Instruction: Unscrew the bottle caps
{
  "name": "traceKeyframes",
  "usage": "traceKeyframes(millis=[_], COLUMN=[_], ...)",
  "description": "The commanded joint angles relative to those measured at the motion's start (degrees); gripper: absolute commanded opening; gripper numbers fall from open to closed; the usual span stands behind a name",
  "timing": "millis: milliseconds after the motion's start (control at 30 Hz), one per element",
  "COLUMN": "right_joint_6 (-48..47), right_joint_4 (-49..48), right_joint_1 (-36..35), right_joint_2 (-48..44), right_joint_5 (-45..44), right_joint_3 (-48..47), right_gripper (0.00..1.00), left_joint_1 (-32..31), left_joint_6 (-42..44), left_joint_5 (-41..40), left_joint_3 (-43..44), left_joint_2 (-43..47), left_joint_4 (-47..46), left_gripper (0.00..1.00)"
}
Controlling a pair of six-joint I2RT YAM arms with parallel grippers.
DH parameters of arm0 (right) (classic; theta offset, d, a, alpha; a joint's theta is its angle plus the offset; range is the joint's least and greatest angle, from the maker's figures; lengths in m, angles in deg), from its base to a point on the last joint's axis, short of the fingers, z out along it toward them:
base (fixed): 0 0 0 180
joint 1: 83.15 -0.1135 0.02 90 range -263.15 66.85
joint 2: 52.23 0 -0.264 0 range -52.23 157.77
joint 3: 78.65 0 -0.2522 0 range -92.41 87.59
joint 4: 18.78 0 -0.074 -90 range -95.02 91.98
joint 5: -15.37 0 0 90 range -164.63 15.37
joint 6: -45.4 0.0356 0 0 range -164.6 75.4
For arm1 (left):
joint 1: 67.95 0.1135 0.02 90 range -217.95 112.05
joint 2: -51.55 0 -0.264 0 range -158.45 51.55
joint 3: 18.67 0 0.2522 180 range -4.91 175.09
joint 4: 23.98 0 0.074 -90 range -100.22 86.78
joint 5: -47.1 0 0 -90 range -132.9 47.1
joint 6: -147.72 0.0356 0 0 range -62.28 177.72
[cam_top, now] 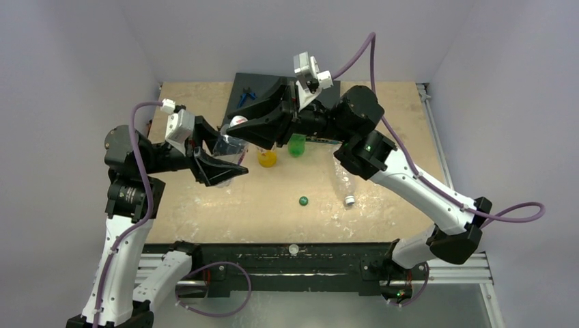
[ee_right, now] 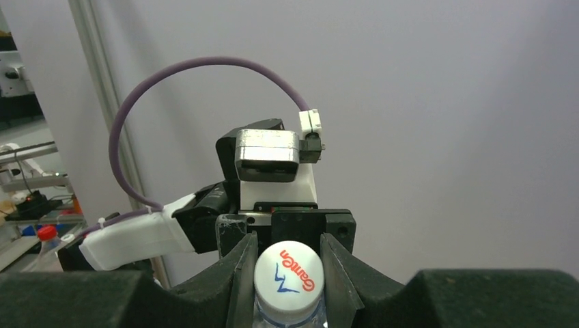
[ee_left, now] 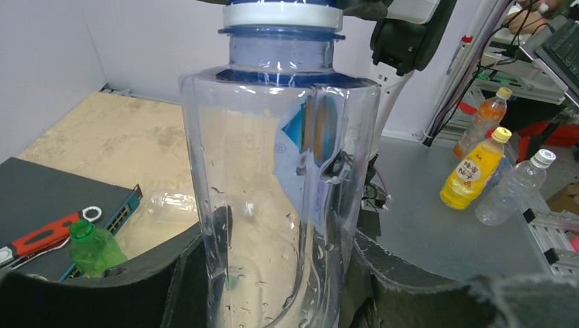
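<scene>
My left gripper (cam_top: pixel 225 162) (ee_left: pixel 273 273) is shut on the body of a clear blue-labelled bottle (cam_top: pixel 229 147) (ee_left: pixel 273 171), held upright above the table. Its white cap (ee_right: pixel 288 273) (ee_left: pixel 281 14), printed in red and blue, sits between the fingers (ee_right: pixel 242 273) of my right gripper (cam_top: pixel 239 126) (ee_right: pixel 288 277), which is opening around it. A green bottle (cam_top: pixel 296 145) (ee_left: pixel 92 246) and an orange-yellow bottle (cam_top: pixel 267 158) stand mid-table. A larger clear bottle (cam_top: pixel 345 183) lies on its side with a white cap (cam_top: pixel 349 200) on. A dark green cap (cam_top: pixel 303 201) lies loose.
A dark box (cam_top: pixel 242 85) (ee_left: pixel 41 188) at the back of the table carries a blue tool (cam_top: pixel 246 96) and a red-handled tool (ee_left: pixel 41 236). Grey walls close in the wooden table (cam_top: pixel 205 212). Several other bottles (ee_left: pixel 474 171) stand on a grey surface off to the side.
</scene>
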State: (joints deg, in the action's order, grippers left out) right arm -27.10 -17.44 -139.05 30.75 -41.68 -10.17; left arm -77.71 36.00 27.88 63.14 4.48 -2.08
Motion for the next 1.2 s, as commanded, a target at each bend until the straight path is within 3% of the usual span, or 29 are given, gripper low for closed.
traceKeyframes(millis=[0, 67, 100, 233, 367, 667, 1067, 1167], right_joint_6=[-2.4, -2.9, -2.9, -2.1, 1.0, 0.3, 3.4, 3.6], right_joint_4=[4.4, 6.4, 7.5, 12.0, 24.3, 35.4, 31.5, 29.7], right_joint_1=[0.4, 0.4, 0.3, -1.1, -2.1, -5.7, -6.2, -6.2], right_joint_2=[-1.3, -1.3, -1.2, -0.3, 5.1, 15.1, 15.2, 14.2], right_joint_5=[-4.4, -9.1, -11.5, -24.6, -37.3, -44.2, -45.7, -45.1], right_joint_3=[-2.8, -3.8, -4.4, -6.9, -16.5, -31.4, -27.9, -26.1], right_gripper=[0.42, 0.7, 0.78, 0.86, 0.85, 0.82, 0.53, 0.51], left_joint_1=[1.0, 1.0, 1.0, 1.0, 1.0, 1.0, 1.0, 0.9], left_joint_6=[4.2, 7.9, 9.8, 16.3, 20.0, 26.7, 28.4, 28.4], left_joint_5=[-4.2, -5.9, -7.4, -16.6, -26.7, -33.4, -35.6, -35.6], left_joint_3=[3.1, 3.0, 3.0, 2.1, -0.5, -2.5, -4.0, -4.3], left_joint_2=[-0.1, -0.3, -0.5, -0.6, -0.1, 0.7, 2.2, 2.4], left_joint_4=[2.2, 5.0, 6.3, 9.3, 8.2, 8.2, 7.8, 7.9], left_gripper=[0.06, 0.05, 0.05, 0.06, 0.06, 0.06, 0.06, 0.06])
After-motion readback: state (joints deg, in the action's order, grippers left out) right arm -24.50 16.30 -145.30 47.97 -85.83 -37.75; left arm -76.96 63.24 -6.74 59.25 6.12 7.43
